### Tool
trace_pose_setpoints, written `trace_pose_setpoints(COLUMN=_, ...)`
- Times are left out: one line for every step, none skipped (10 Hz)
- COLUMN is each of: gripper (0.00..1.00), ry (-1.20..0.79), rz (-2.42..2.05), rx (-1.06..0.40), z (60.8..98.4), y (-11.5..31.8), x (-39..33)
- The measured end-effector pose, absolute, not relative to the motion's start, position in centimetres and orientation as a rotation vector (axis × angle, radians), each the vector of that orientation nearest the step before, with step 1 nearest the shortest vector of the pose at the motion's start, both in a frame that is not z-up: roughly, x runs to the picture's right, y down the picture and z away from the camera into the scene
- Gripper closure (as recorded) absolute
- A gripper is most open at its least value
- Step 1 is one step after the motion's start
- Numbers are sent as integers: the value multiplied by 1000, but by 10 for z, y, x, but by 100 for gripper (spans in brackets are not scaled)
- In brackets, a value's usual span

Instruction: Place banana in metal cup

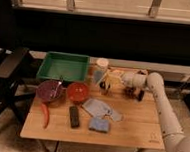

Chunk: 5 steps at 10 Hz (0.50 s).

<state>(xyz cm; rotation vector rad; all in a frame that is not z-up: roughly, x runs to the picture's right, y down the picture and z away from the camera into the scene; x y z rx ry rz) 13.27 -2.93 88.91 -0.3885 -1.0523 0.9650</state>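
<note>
the wooden bench (134, 128) has bare room along its front right corner and right edge. at the back edge, the white robot arm (159, 98) reaches in from the right, its gripper (109, 82) hanging just right of the tall white-topped pale blue cup (101, 70); whether it is wide or narrow cannot be told. the slim pale yellow banana (106, 81) sits at the gripper, long axis tilted toward upright. the small metal cup cannot be made out. the green tray (64, 67) fills the back left.

Gripper (109, 83) too blurred to read, banana and metal cup indistinct beside it.
</note>
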Motion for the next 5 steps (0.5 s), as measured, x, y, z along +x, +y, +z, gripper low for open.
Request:
trace_pose_setpoints(gripper=63, ry=-1063, rz=968, rx=-393, z=885, y=-26, x=133)
trace_pose_setpoints(gripper=53, ry=-1069, rz=967, rx=-398, z=881, y=-23, x=132)
trace_pose_setpoints(gripper=45, ry=-1070, rz=970, rx=-403, z=880, y=-20, x=130)
trace_pose_setpoints(gripper=39, ry=-1069, rz=975, rx=-407, z=876, y=-17, x=129)
trace_pose_setpoints(gripper=38, ry=-1068, rz=982, rx=-409, z=873, y=-13, x=129)
